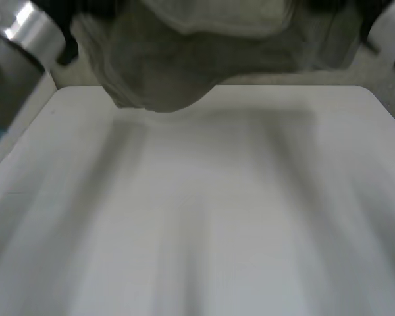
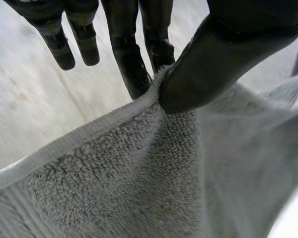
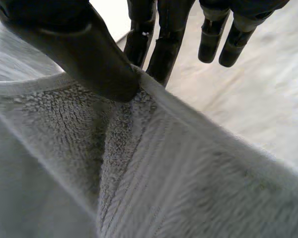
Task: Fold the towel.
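towel (image 1: 164, 72) cropped, left hand (image 2: 223, 52), right hand (image 3: 79, 49) pinching

We log the towel (image 2: 114, 193) as grey, looped terry pile with a plain woven hem band; left hand (image 2: 223, 54) and right hand (image 3: 79, 44) black; tabletop (image 1: 217, 217) white.

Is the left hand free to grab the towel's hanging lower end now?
Probably not: the left hand is pinching the towel at its hem, and the right hand pinches it too, so neither is free.
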Robot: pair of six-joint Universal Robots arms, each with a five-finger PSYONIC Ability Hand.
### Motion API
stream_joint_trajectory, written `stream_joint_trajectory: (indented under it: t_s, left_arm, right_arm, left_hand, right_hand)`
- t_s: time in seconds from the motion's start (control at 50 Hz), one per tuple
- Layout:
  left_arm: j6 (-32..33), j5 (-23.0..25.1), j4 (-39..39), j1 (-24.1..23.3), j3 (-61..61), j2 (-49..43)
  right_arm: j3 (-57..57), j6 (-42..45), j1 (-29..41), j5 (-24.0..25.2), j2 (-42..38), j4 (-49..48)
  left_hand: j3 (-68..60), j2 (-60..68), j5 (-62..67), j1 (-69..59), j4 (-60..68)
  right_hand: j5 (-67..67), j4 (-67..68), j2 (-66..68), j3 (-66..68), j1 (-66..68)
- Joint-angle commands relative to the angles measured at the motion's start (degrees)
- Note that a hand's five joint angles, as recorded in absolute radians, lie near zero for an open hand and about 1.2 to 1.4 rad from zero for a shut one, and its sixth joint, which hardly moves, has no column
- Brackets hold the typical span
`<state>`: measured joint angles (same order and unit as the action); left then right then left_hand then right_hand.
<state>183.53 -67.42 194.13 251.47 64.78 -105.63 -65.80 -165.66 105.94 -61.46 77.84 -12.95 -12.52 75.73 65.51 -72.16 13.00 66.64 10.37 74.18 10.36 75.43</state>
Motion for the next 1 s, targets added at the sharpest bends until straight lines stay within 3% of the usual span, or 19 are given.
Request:
stream_joint_trajectory:
  t_s: [0.02,0.12,0.3,0.5,0.56,0.58,0.6,0.62,0.64,0.66,0.7,0.8,1.0]
  left_arm:
    - [10.3,2.6,-0.3,0.5,15.4,-1.2]
    - [19.5,2.6,-0.3,-0.8,28.6,-7.3]
    - [20.7,2.2,1.0,-2.2,35.0,-11.7]
    - [20.6,1.0,4.1,-1.2,37.3,-11.6]
    - [20.6,-1.5,5.7,-1.1,37.4,-11.5]
    - [20.4,-3.1,6.4,-1.1,37.5,-11.5]
    - [20.4,-3.1,6.4,-1.1,37.5,-11.5]
    - [19.9,-4.6,7.0,-1.0,37.5,-11.4]
    - [19.0,-6.0,7.7,-1.0,37.5,-11.4]
    - [19.0,-6.0,7.7,-1.0,37.5,-11.3]
    - [16.6,-7.9,8.4,-1.1,37.6,-11.4]
    - [14.1,-9.0,8.9,-0.9,37.6,-11.4]
    - [13.7,-9.4,8.5,-0.1,38.7,-11.6]
  right_arm:
    - [-16.9,10.9,-1.5,5.2,-0.1,0.3]
    - [-27.7,18.4,-1.6,5.5,-1.7,0.1]
    - [-39.8,26.4,-5.7,6.2,-5.2,0.0]
    - [-41.5,23.5,-7.2,4.2,-2.6,0.2]
    - [-41.5,18.6,-6.9,1.5,-2.5,0.0]
    - [-41.4,15.5,-6.8,0.0,-2.5,-0.3]
    - [-41.2,12.1,-6.7,-1.5,-3.0,-0.4]
    - [-41.2,12.0,-6.7,-1.5,-3.0,-0.4]
    - [-40.7,8.5,-6.9,-2.7,-3.1,-0.1]
    - [-40.7,8.5,-6.9,-2.7,-3.1,-0.1]
    - [-40.6,2.7,-6.9,-4.0,-3.5,0.0]
    - [-40.9,-2.6,-5.8,-4.8,-3.9,-0.4]
    - [-41.9,-10.3,-3.7,-9.3,-4.6,-1.0]
  left_hand:
    - [2.5,4.3,4.5,-7.8,-3.0]
    - [2.5,4.3,4.5,-7.8,-3.0]
    - [2.5,4.3,4.5,-7.8,-3.0]
    - [2.5,4.3,4.5,-7.8,-3.0]
    - [2.5,-6.3,-6.1,2.7,-3.0]
    - [2.5,-13.1,-12.9,9.6,-3.0]
    - [2.5,-13.2,-13.0,9.6,-3.0]
    - [2.5,-20.9,-20.6,17.3,-3.0]
    - [2.5,-27.9,-27.7,24.4,-3.0]
    - [2.5,-28.0,-27.8,24.4,-3.0]
    - [2.5,-37.2,-37.0,33.6,-3.0]
    - [2.5,-44.7,-44.4,41.1,-3.0]
    - [2.5,-47.0,-46.8,43.4,-3.0]
  right_hand:
    - [3.4,-0.4,5.8,-0.4,4.6]
    - [3.4,-0.4,5.8,-0.4,4.6]
    - [3.4,-0.4,5.8,-0.4,4.6]
    - [3.4,-0.4,5.8,-0.4,4.6]
    - [3.4,-0.4,5.8,-0.4,4.6]
    - [-4.2,-0.4,-1.8,-0.4,-3.0]
    - [-30.0,-0.4,-27.5,-0.4,-28.8]
    - [-30.2,-0.4,-27.8,-0.4,-29.0]
    - [-48.5,-0.4,-46.1,-0.4,-47.3]
    - [-48.7,-0.4,-46.3,-0.4,-47.5]
    - [-64.3,-0.4,-61.9,-0.4,-63.1]
    - [-66.6,-0.4,-64.1,-0.4,-65.3]
    - [-65.4,-0.4,-62.9,-0.4,-64.2]
